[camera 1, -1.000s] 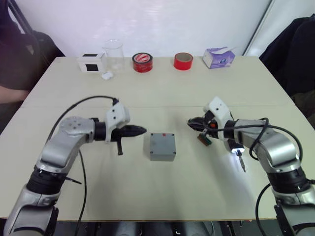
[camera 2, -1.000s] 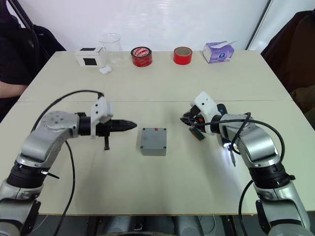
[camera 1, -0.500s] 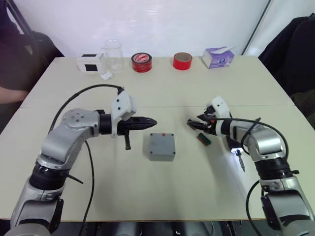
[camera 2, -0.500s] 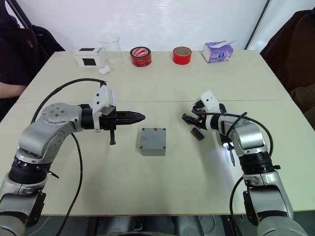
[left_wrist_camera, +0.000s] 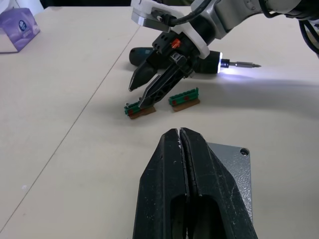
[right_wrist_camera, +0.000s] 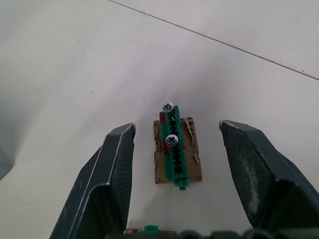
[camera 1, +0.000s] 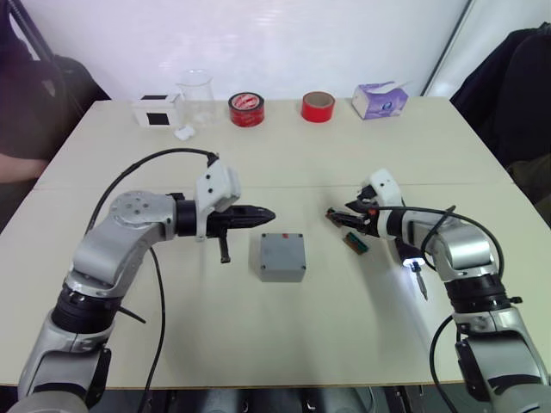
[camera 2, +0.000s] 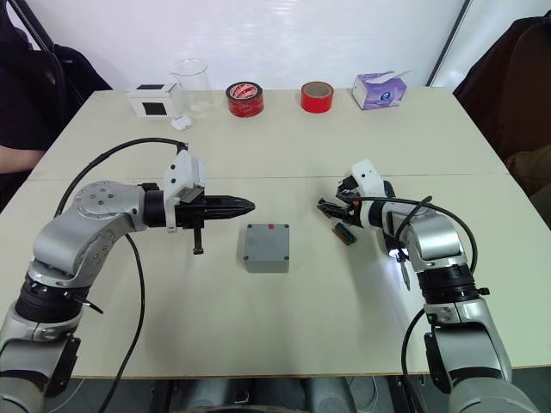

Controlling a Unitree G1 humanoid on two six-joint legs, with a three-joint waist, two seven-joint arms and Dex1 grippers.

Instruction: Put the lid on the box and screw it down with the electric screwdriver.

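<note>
Since half a second ago I see almost no change: both arms hold the same pose. My left tool (camera 1: 263, 214) hovers level with its fingers pressed together, pointing right just above the box's (camera 1: 283, 256) far-left corner. The box sits mid-desk (camera 1: 284, 344), lid (left_wrist_camera: 234, 169) on. My right tool (camera 2: 330, 208) is spread wide over a green screw strip (right_wrist_camera: 174, 149), pointing left. The screwdriver (camera 1: 415, 267) lies along that forearm, lit bit toward me.

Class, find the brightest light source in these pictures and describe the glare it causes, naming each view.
Left wrist view: the electric screwdriver glows white at its tip, washing a bright streak over the table. Left eye view: the same light is a small white spot beside the right pincer.
</note>
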